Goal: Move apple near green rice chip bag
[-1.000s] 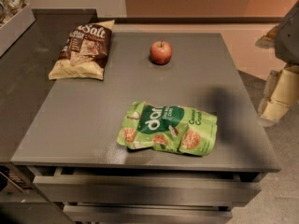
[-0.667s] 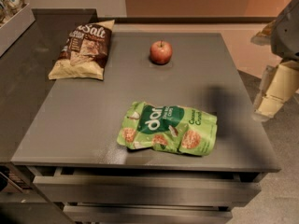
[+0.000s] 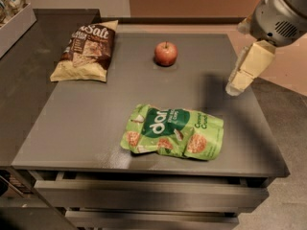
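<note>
A small red apple (image 3: 166, 53) with a short stem sits at the back middle of the grey table (image 3: 86, 128). The crinkled green rice chip bag (image 3: 173, 132) lies flat near the table's front edge, well apart from the apple. My gripper (image 3: 242, 75) hangs from the grey arm at the upper right, above the table's right side, to the right of the apple and behind the green bag. It holds nothing that I can see.
A brown-and-cream "Salt" chip bag (image 3: 86, 49) lies at the back left of the table. A dark counter (image 3: 29, 66) adjoins the table on the left, with a white bin (image 3: 14, 23) at its far corner. Drawers (image 3: 144, 195) show below the front edge.
The gripper has moved left, from beyond the table's right edge to over its right side. The apple and both bags have not moved.
</note>
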`<act>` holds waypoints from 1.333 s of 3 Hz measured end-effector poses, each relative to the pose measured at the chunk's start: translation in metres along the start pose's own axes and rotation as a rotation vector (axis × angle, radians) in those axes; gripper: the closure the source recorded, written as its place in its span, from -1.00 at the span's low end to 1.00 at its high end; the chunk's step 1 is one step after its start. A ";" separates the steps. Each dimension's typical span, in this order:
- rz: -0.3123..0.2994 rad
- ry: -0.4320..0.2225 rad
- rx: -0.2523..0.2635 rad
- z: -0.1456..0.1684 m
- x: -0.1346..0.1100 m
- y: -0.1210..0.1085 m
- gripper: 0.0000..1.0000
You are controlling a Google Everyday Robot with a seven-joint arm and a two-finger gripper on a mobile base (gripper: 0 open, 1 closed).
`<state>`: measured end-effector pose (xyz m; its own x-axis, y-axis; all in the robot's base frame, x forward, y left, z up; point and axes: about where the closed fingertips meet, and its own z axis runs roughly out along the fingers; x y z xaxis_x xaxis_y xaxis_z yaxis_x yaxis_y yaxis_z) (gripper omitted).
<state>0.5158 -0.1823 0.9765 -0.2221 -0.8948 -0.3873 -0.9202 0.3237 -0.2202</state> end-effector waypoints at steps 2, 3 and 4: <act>0.176 -0.097 0.095 0.054 -0.035 -0.088 -1.00; 0.230 -0.132 0.096 0.089 -0.053 -0.118 -1.00; 0.253 -0.170 0.073 0.126 -0.077 -0.134 -1.00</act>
<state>0.6968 -0.1179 0.9229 -0.3780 -0.7207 -0.5812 -0.8157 0.5562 -0.1592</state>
